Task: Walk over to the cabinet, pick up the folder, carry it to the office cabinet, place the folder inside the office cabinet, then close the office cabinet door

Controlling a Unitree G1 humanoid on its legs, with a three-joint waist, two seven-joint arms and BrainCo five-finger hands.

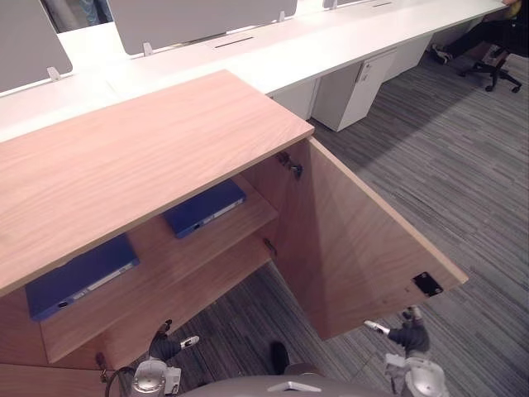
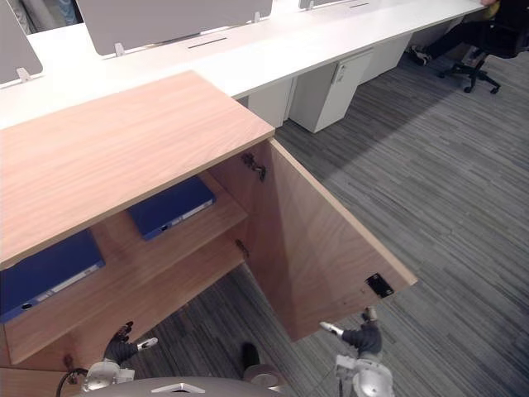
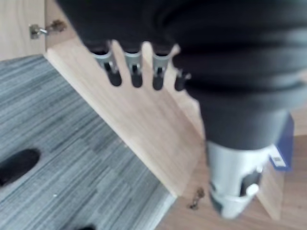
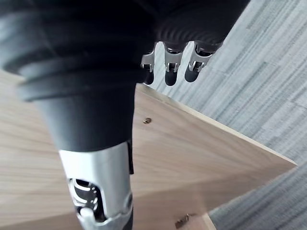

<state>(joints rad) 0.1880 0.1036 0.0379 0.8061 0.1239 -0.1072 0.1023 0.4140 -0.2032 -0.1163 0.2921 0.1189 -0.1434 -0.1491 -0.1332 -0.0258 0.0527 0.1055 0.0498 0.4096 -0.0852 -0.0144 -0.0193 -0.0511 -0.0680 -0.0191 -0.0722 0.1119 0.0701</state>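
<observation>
Left eye view: office cabinet (image 1: pixel 149 157) stands with its door (image 1: pixel 355 248) swung wide; a blue folder (image 1: pixel 205 207) and a second blue folder (image 1: pixel 78 277) lie flat on the shelf (image 1: pixel 157 248); placing looks done, closing left.
Right eye view: left hand (image 2: pixel 124 343) low before the shelf; right hand (image 2: pixel 364 337) just under the door's outer corner.
Left wrist view: fingers (image 3: pixel 135 72) straight, empty.
Right wrist view: fingers (image 4: pixel 168 72) relaxed, empty, near the door edge.

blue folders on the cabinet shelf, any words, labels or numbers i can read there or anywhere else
None can be read.
Right-hand blue folder: white label, print too small.
Left-hand blue folder: same kind of label, print too small.
Wooden cabinet door: no text.
</observation>
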